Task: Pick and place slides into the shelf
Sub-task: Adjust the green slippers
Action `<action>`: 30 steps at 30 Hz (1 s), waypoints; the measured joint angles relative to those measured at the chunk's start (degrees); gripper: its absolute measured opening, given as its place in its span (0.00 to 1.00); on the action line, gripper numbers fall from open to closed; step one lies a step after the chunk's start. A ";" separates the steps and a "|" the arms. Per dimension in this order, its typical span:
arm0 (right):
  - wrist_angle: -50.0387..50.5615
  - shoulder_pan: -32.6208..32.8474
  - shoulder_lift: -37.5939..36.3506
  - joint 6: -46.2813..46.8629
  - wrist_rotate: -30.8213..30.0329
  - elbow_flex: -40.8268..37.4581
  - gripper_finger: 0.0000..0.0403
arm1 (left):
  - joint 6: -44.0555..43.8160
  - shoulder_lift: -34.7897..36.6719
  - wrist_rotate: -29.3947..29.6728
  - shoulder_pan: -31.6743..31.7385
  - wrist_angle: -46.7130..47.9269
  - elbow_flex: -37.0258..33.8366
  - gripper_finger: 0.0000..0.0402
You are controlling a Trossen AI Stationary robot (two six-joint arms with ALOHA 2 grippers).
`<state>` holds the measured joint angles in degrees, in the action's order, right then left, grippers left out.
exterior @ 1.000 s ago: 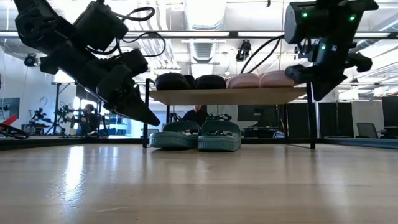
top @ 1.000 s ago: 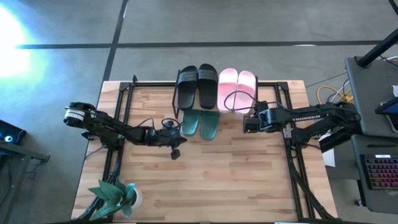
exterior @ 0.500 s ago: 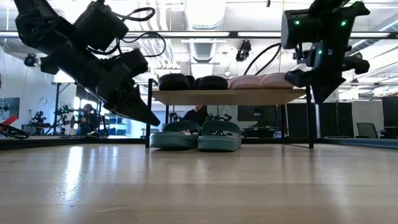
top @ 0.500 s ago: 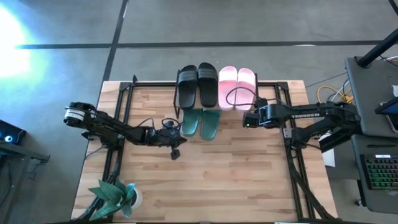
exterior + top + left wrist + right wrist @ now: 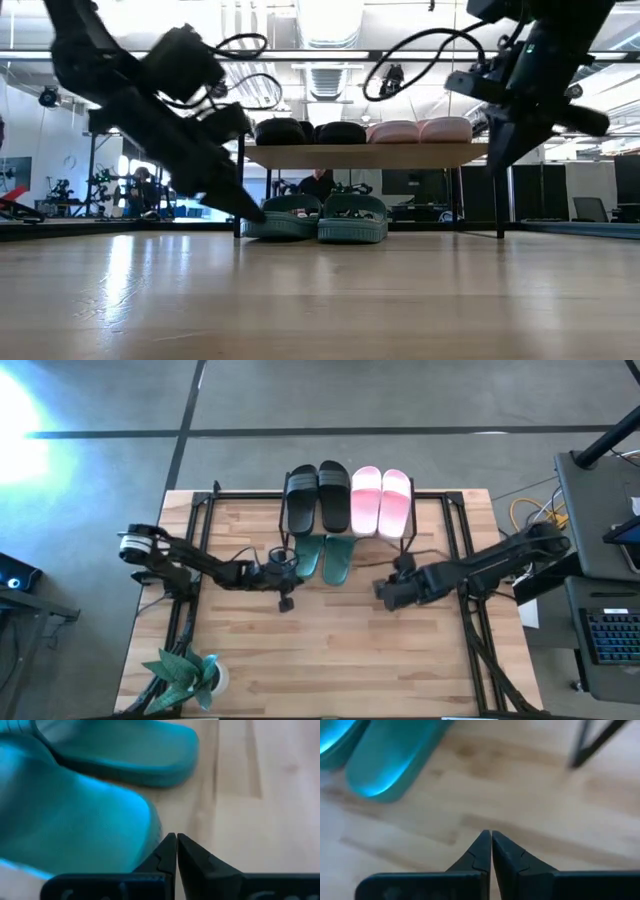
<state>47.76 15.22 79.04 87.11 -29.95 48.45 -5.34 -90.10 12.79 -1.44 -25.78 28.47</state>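
The black slides and pink slides lay on the shelf at the counter's far edge, the green slides beneath. The left claw and right claw, both clenched and empty, hung just before it.

Shelf top is packed: black slides and pink slides fill it. Teal slides take the left half underneath, the right half there looks open. Lower half of the frame is bare table, just a plant lower left.
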 joint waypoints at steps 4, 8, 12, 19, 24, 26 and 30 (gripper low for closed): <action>-9.99 3.18 6.62 0.95 0.18 0.00 0.02 | 3.61 -3.50 0.55 1.50 -0.72 2.94 0.00; -22.60 4.73 14.11 -1.41 0.49 0.52 0.02 | 7.90 -6.03 2.77 2.46 -0.82 6.16 0.00; -28.64 4.75 22.38 -6.80 2.18 5.98 0.02 | 10.50 -7.89 6.26 3.24 -0.84 8.27 0.00; -20.82 3.05 33.29 -12.44 -0.95 19.77 0.02 | 11.63 -5.81 9.24 3.27 5.10 8.29 0.00; -21.34 0.34 36.21 -19.17 1.73 23.37 0.02 | 7.60 1.38 7.20 -0.58 11.68 7.72 0.00; -22.35 -0.82 36.38 -20.85 2.64 23.54 0.02 | 7.36 4.60 7.06 -3.23 15.18 7.69 0.00; -23.56 -3.96 36.39 -21.97 2.12 22.21 0.02 | 7.10 9.93 7.30 -8.38 21.23 7.65 0.00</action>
<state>24.19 11.26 115.43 65.14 -27.83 70.66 1.76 -80.17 20.09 -9.82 -4.55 36.12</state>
